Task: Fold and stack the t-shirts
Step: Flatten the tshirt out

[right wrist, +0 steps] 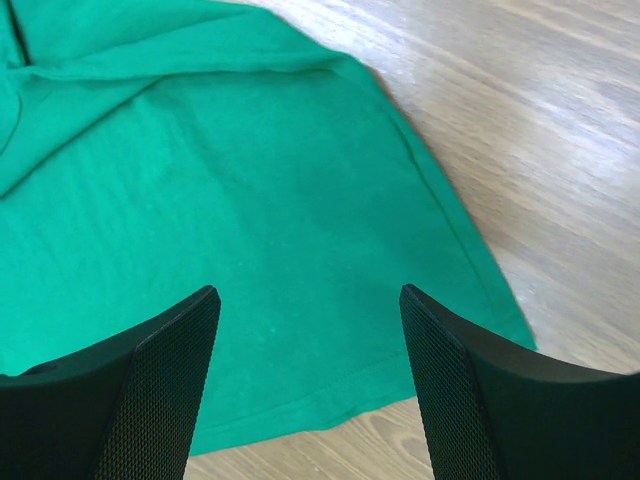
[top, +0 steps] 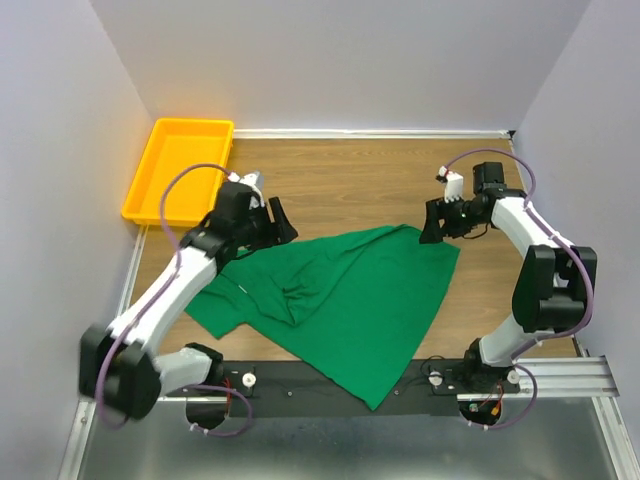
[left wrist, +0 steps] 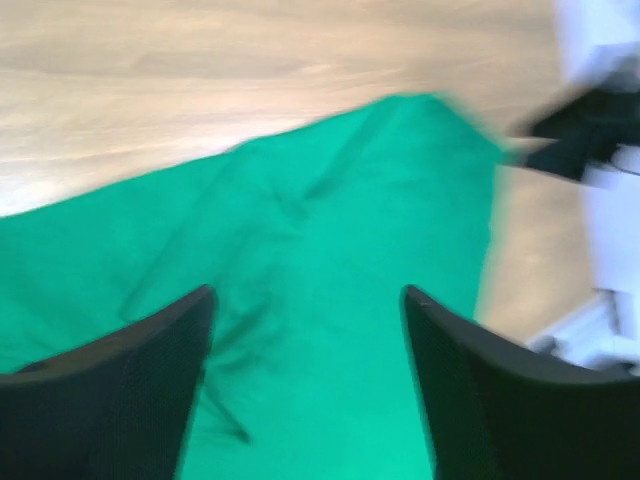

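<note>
— Where is the shirt?
— The green t-shirt (top: 335, 300) lies rumpled on the wooden table (top: 350, 170), between the two arms.
— And the arms?
— The left gripper (top: 281, 227) reaches inward over its far left edge, and the right gripper (top: 432, 228) bends in at its far right corner. Both have their jaws spread and grip nothing.

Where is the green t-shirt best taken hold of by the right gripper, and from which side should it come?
Probably at the corner of the t-shirt, where hem and side edge meet: it lies flat with bare table beside it. The open right gripper should come from that bare side, low, one finger slipping under the edge. The middle offers no edge.
</note>
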`<state>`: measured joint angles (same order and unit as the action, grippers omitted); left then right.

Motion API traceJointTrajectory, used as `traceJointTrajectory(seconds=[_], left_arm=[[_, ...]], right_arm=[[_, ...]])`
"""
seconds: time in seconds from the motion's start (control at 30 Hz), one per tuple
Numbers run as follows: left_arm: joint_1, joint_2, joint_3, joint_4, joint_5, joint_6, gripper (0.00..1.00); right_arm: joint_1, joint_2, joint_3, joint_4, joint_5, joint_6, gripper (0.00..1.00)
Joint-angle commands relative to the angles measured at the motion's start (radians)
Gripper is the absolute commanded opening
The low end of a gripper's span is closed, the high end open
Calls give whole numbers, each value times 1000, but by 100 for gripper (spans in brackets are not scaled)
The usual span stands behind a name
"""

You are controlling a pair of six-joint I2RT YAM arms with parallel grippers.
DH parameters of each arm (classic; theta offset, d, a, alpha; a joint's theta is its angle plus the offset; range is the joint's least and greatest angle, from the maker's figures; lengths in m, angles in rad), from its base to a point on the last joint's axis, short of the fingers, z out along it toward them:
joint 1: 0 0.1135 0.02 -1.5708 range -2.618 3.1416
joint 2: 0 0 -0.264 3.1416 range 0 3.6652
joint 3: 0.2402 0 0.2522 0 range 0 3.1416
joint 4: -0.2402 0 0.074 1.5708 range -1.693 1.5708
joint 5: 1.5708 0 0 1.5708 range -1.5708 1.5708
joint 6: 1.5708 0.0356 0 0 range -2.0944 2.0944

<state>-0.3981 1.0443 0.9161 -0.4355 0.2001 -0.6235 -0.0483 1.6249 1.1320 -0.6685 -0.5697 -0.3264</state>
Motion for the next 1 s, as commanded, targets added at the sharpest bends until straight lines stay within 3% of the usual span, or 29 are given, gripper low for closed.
traceJointTrajectory(seconds=[0.0,0.13,0.2,0.47,0.77,0.87,0.97], left_arm=[[45,224,-36,-14,-42,34,71],[48,241,-60,4,-57,16,53],[48,235,-98,18,-48,2,49],[48,264,-221,52,-68,-18,50],[48,358,-192,96,-90,10,52],[48,396,-174,103,-85,19,51],[48,408,-163,103,-87,33,41]], right_arm=[[13,-26,-32,-14,-3,0,80],[13,-62,-83,-13,21,-10,80],[13,-63,-101,-9,24,-11,80],[13,-50,-118,-3,21,3,80],[13,-40,-121,-3,24,4,80],[13,-46,-124,-3,30,6,81],[13,-53,-127,-5,39,4,81]])
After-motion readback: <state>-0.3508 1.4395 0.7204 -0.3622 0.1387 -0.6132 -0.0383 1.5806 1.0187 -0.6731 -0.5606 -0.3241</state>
